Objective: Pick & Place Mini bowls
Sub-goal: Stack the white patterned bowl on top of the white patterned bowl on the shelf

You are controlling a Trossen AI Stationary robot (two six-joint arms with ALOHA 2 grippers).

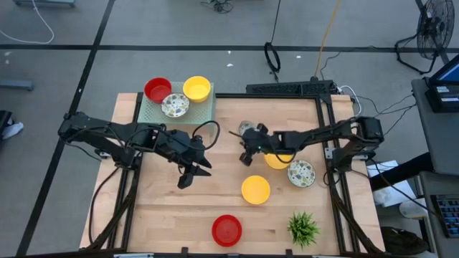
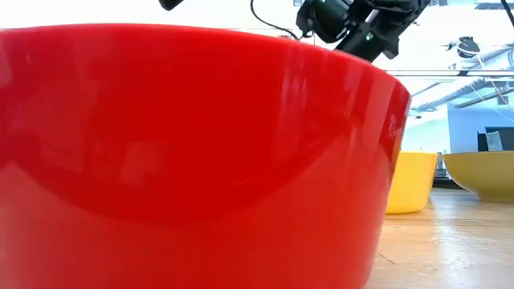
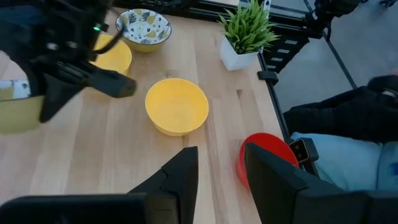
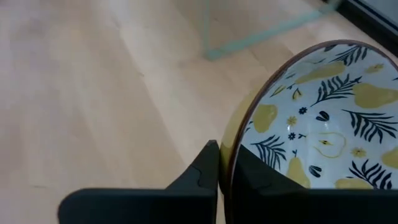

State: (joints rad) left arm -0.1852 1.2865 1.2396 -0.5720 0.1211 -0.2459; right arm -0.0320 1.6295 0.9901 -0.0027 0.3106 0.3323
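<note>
High view: a wooden table is seen from above with both arms reaching toward its middle. The right gripper is held over the table's middle, near the far edge. In the right wrist view its fingers are seen clamped together on the rim of a white patterned bowl, one finger outside the wall and one inside. In the high view that bowl shows only as a pale spot at the fingertips.

The left gripper is held above the bare wood left of centre. Its fingers are seen apart in the left wrist view, with nothing between them.

A pale green rack is stood at the far left corner. On it three bowls are set close together: a red bowl, a yellow bowl and a patterned bowl.

On the right side, a yellow bowl is partly covered by the right arm, and another patterned bowl is placed just beside it. A further yellow bowl is set alone near the middle. A second red bowl is found by the near edge; it fills most of the low view. A small green plant is stood at the near right corner.
</note>
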